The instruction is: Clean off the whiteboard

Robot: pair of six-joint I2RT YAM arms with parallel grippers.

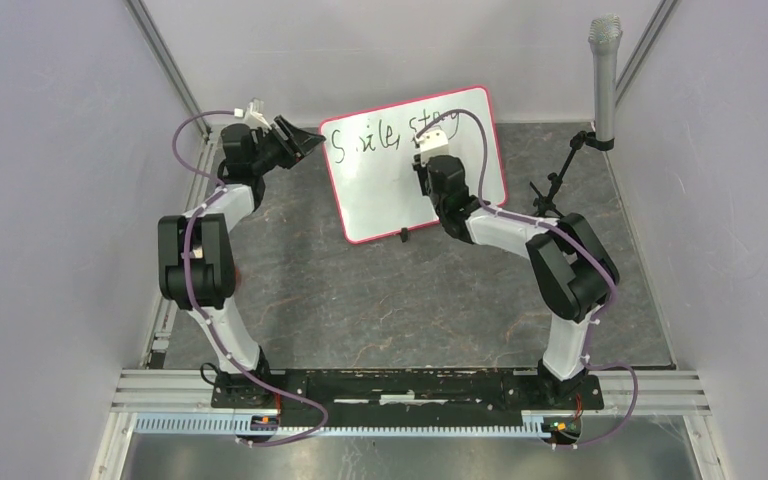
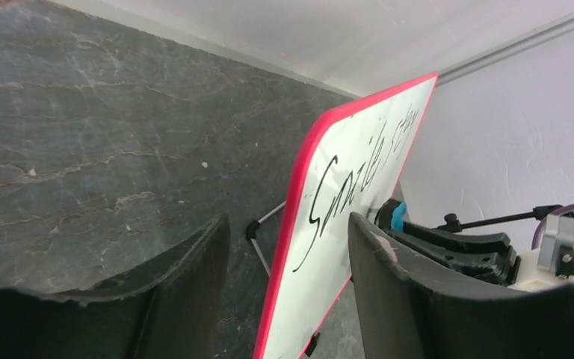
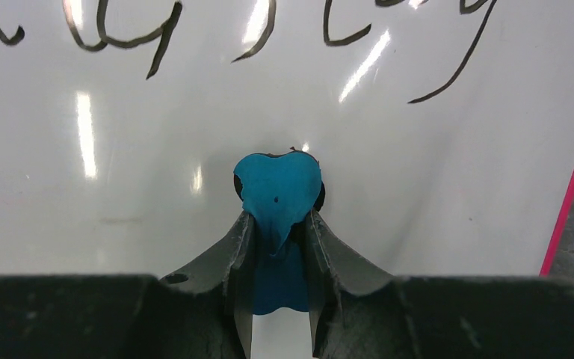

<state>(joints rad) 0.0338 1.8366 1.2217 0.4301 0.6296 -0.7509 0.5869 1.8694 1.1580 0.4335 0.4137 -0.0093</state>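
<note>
Right wrist view: right gripper clamps blue eraser against whiteboard, below the handwriting. Left gripper spread wide, straddling whiteboard's left edge.

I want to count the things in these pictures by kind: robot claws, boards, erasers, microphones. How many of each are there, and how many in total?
claws: 2 (left claw, right claw)
whiteboard: 1
blue eraser: 1
microphone: 1
Total: 5
</note>
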